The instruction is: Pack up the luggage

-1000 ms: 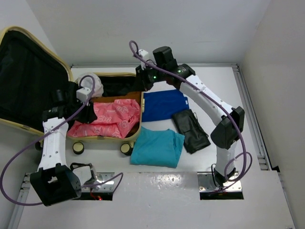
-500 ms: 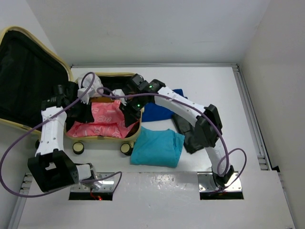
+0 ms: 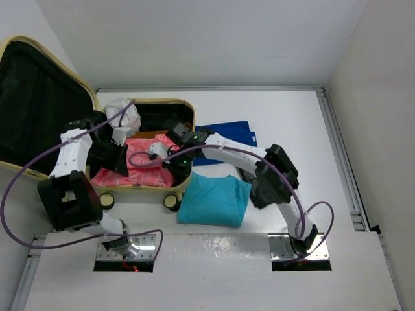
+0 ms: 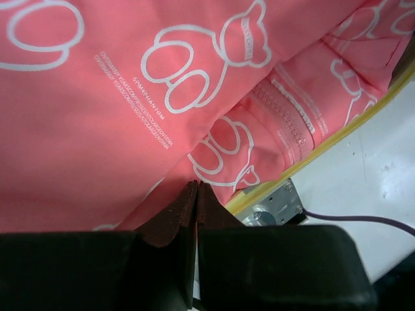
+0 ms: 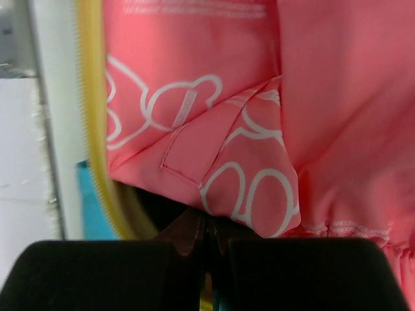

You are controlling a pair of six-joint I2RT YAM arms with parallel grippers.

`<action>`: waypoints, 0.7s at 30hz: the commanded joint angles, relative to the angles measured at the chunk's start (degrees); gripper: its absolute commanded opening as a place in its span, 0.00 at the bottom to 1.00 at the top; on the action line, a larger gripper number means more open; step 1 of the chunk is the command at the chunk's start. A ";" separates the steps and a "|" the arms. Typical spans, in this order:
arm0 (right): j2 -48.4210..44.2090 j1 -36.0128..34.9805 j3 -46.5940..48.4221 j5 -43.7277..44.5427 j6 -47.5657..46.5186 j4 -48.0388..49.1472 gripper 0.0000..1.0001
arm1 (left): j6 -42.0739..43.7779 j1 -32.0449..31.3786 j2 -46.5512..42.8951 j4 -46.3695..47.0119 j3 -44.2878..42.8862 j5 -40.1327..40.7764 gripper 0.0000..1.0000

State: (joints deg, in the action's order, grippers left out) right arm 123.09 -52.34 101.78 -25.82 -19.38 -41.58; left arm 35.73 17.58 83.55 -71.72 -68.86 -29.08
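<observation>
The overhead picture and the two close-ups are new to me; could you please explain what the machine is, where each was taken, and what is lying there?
It is a robot: a left arm and a right arm, both white, bolted to a table. The wide picture comes from a fixed camera above and behind them. Each close-up comes from a camera on one wrist, looking past that arm's two-finger end effector. An open yellow suitcase lies on the left, with a pink printed garment and something white inside. Beside it on the table lie a folded teal garment and a dark blue cloth. Both arms reach into the suitcase. The left end effector and the right end effector are both shut, tips at the pink garment; whether they pinch any fabric, I cannot tell.
</observation>
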 commanded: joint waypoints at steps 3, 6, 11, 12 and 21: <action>2.59 -0.22 0.26 13.77 -0.93 11.78 0.00 | -5.11 0.61 5.04 5.00 0.48 2.27 0.09; 4.00 -0.14 1.23 17.72 -0.05 13.81 0.00 | -10.83 0.61 7.85 13.34 1.70 5.25 0.09; 6.72 0.13 3.95 19.59 -0.57 12.33 0.00 | -16.29 -0.18 12.68 23.28 3.64 12.19 0.09; 6.64 0.39 3.78 19.58 -0.92 11.79 0.00 | -16.30 -0.18 13.48 24.08 3.65 12.21 0.09; -5.12 4.08 -2.99 10.20 1.44 11.00 0.08 | -8.22 0.52 -1.33 25.22 3.12 -2.54 0.52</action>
State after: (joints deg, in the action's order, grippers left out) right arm 124.18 -52.49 99.63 -15.51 -18.72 -31.66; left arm 23.44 17.61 91.09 -52.88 -64.60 -25.34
